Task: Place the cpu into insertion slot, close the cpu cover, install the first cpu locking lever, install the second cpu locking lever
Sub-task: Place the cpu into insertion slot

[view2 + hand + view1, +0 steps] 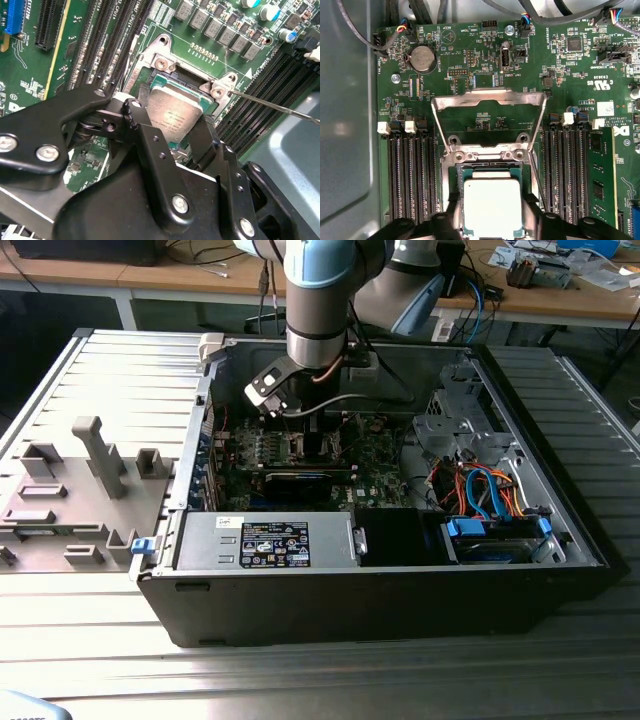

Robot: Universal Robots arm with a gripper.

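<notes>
Down inside the open computer case [400, 610], the hand [171, 127] is closed on the cpu [175, 112], one finger [137, 117] pressed to each of two opposite edges. It holds the chip right at the insertion slot [490, 159] on the green motherboard [570, 85]; whether the chip is fully seated I cannot tell. The cpu cover [487, 96] stands swung open beyond the slot.

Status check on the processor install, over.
Black gripper shut on flat square silver-topped cpu, at the dark silver-rimmed insertion slot; seating unclear. Thin silver-frame cpu cover stands open. Thin metal lever rod beside slot, not across it.
</notes>
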